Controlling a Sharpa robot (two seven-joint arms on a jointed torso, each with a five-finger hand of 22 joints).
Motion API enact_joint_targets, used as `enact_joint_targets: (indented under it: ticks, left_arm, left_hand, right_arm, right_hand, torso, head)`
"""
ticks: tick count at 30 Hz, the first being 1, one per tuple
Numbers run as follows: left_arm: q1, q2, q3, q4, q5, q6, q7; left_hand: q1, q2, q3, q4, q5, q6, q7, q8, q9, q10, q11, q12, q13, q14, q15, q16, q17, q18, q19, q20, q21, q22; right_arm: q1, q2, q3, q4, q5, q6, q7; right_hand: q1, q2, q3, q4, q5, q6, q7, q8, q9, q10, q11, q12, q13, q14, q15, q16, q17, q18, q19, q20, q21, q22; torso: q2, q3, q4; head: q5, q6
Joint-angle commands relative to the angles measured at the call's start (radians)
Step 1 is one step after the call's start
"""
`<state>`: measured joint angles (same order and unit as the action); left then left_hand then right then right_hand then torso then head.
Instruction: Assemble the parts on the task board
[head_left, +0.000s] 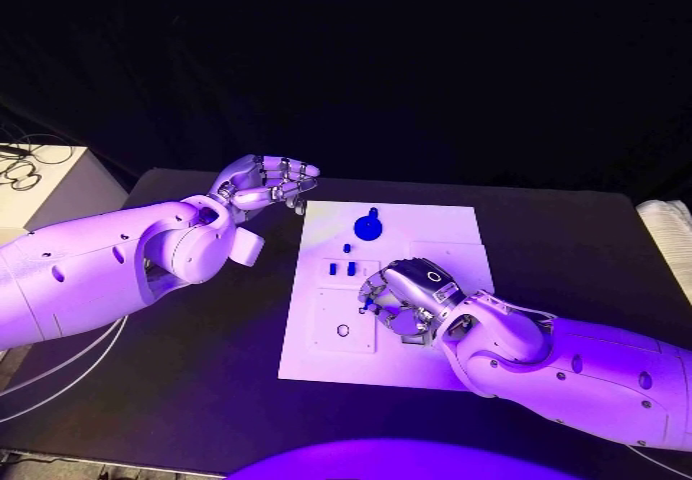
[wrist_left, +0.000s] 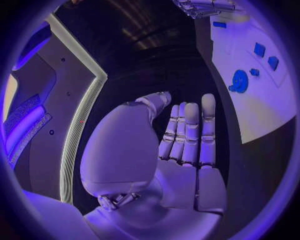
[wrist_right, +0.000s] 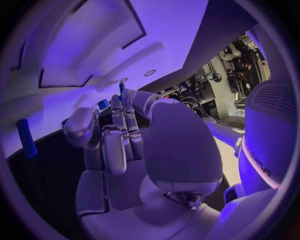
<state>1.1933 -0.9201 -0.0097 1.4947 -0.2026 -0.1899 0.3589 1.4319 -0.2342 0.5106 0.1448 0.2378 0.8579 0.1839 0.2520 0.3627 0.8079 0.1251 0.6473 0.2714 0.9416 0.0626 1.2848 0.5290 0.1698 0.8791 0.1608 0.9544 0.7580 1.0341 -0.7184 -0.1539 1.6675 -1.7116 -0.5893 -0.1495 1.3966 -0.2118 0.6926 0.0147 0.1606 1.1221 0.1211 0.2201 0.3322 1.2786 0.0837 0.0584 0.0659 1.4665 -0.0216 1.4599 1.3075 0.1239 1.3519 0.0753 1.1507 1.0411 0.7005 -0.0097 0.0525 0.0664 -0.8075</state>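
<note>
While the left hand (head_left: 267, 183) waits with fingers released and empty at upper left beyond the task board (head_left: 325, 355), the right hand (head_left: 407, 297) hovers mid-board, fingers curled, grasp unclear, nearest the small parts (head_left: 340, 267) just upper-left of it.

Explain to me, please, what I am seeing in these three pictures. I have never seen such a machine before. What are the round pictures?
This is a robot with two white arms, each ending in a silver hand. The square picture comes from a camera on its head, looking down at a black table. The two round pictures come from fisheye cameras at the wrists, behind each hand.

On the table lies a white plate, the task board, with small blue parts on it, such as a round blue piece.

The left hand hovers beside the board's far left corner, fingers apart, holding nothing. The right hand is over the board's middle, fingers curled down; whether it holds a part cannot be told.
</note>
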Motion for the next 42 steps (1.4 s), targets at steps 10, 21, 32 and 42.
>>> enact_joint_targets:
  ticks: [10, 21, 32, 42]
  left_arm:
    - [0.0, 0.005, 0.001, 0.0, 0.006, 0.005, 0.008]
    - [0.0, 0.005, 0.001, -0.001, 0.006, 0.007, 0.005]
    - [0.0, 0.004, 0.001, -0.003, 0.006, 0.008, 0.001]
    - [0.0, 0.003, 0.001, -0.003, 0.006, 0.009, -0.001]
  left_hand:
    - [0.008, 0.002, -0.005, 0.001, 0.002, -0.005, 0.002, 0.006, -0.001, -0.001, 0.005, -0.005, -0.002, 0.009, 0.001, 0.004, 0.001, 0.014, 0.007, 0.0, -0.003, -0.001]
    - [0.008, 0.002, -0.005, 0.001, 0.002, -0.005, 0.002, 0.006, -0.001, -0.001, 0.005, -0.005, -0.002, 0.009, 0.001, 0.004, 0.001, 0.014, 0.007, 0.0, -0.003, -0.001]
    - [0.008, 0.002, -0.006, 0.002, 0.002, -0.005, 0.002, 0.007, -0.001, -0.001, 0.005, -0.006, -0.003, 0.009, 0.002, 0.005, 0.001, 0.014, 0.007, 0.0, -0.003, -0.001]
    - [0.007, 0.002, -0.006, 0.003, 0.002, -0.005, 0.002, 0.007, -0.001, -0.002, 0.006, -0.006, -0.004, 0.009, 0.002, 0.005, 0.001, 0.014, 0.007, 0.0, -0.003, -0.001]
  right_arm:
    - [-0.008, 0.017, 0.0, -0.009, -0.045, 0.021, -0.024]
    - [-0.01, 0.028, -0.001, -0.014, -0.052, 0.025, -0.029]
    - [-0.01, 0.031, -0.001, -0.015, -0.055, 0.053, -0.032]
    - [-0.01, 0.035, -0.002, -0.019, -0.081, 0.076, -0.05]
  right_hand:
    - [-0.002, 0.01, 0.018, -0.024, 0.006, 0.002, 0.004, 0.004, 0.002, 0.033, -0.027, 0.004, 0.002, 0.069, -0.003, 0.005, 0.086, -0.017, 0.0, -0.003, 0.006, 0.003]
    - [-0.003, 0.01, 0.019, -0.026, 0.007, 0.001, 0.005, 0.004, 0.003, 0.033, -0.026, 0.004, 0.002, 0.069, -0.002, 0.006, 0.088, -0.017, 0.0, -0.002, 0.007, 0.004]
    - [-0.003, 0.01, 0.019, -0.026, 0.007, 0.001, 0.005, 0.004, 0.003, 0.033, -0.026, 0.004, 0.002, 0.069, -0.002, 0.006, 0.088, -0.017, 0.0, -0.002, 0.007, 0.004]
    - [-0.021, 0.005, 0.014, -0.03, -0.001, -0.01, 0.011, 0.0, 0.007, 0.017, -0.02, 0.002, 0.0, 0.068, 0.004, 0.007, 0.086, -0.015, -0.01, 0.003, 0.0, -0.003]
  torso:
    - [0.0, 0.0015, -0.0015]
    - [-0.001, 0.0009, -0.0004]
    - [-0.001, 0.0005, -0.0016]
    - [-0.001, 0.0004, -0.0013]
  head:
    - [0.011, -0.011]
    - [0.01, -0.012]
    - [0.012, -0.017]
    - [0.01, -0.016]
